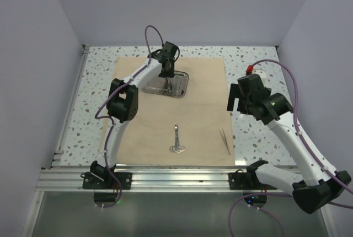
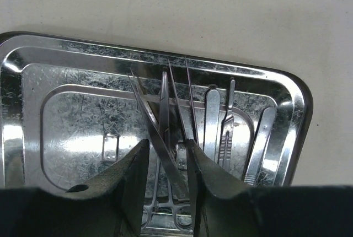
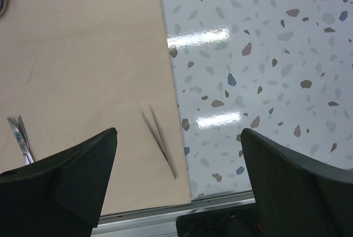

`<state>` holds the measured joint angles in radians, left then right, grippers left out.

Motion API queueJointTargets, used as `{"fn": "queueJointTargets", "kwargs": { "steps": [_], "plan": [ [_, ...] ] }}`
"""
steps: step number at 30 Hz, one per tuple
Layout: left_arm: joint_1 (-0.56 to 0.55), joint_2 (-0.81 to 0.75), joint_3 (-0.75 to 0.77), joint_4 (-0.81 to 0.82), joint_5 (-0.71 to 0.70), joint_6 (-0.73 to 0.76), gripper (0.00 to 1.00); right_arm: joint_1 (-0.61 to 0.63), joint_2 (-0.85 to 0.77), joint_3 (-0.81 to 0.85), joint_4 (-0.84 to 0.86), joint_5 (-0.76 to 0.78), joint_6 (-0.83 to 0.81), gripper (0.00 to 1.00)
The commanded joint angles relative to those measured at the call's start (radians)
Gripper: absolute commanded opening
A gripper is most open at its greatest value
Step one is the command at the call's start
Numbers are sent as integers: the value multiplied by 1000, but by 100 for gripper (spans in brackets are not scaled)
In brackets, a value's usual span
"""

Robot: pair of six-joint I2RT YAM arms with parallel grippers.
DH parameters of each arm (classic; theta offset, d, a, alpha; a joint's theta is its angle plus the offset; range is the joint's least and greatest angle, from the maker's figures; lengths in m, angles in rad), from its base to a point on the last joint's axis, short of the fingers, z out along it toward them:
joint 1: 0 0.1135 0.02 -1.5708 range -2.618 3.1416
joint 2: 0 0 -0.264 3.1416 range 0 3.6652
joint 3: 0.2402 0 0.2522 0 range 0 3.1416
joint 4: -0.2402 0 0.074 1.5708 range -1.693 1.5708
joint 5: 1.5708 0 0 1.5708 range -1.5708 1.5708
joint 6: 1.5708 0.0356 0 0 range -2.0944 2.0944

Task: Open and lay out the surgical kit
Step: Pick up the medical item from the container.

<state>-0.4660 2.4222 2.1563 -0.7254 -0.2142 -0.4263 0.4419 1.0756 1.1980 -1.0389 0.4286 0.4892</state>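
Note:
The tan wrap sheet point(image 1: 204, 116) lies spread flat on the table. On its far part stands the shiny steel tray point(image 1: 182, 82), and my left gripper point(image 1: 166, 74) points down into it. In the left wrist view the left gripper point(image 2: 168, 142) is part open around long steel tweezers point(image 2: 154, 121), whose tips fan out over the tray point(image 2: 33, 55). Scissors point(image 1: 176, 140) and a second pair of tweezers point(image 1: 225, 140) lie on the near part of the wrap. My right gripper point(image 3: 179, 130) hangs open and empty above those tweezers point(image 3: 160, 140), at the wrap's point(image 3: 83, 55) right edge.
More steel instruments stay in the tray: scalpel handles point(image 2: 226, 132) and ring-handled forceps point(image 2: 165, 209). Speckled tabletop point(image 1: 253, 138) borders the wrap. An aluminium rail point(image 1: 176, 176) runs along the near edge, and white walls close in the sides and back.

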Motion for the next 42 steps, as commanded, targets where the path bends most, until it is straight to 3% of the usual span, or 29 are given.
{"fn": "queueJointTargets", "kwargs": {
  "steps": [1, 12, 27, 35, 42],
  "plan": [
    [0, -38, 17, 29, 33, 1, 37, -3, 13, 2, 19, 27, 8, 98],
    [-16, -25, -1, 40, 64, 0, 38, -3, 20, 0, 28, 30, 2, 99],
    [-26, 87, 34, -42, -8, -31, 35, -5, -5, -11, 14, 44, -12, 98],
    [-26, 81, 45, -46, 7, -35, 2, -5, -2, 2, 8, 36, -14, 98],
    [-31, -60, 22, -62, 24, -74, 0, -6, 27, 67, -19, 29, -31, 98]
  ]
}}
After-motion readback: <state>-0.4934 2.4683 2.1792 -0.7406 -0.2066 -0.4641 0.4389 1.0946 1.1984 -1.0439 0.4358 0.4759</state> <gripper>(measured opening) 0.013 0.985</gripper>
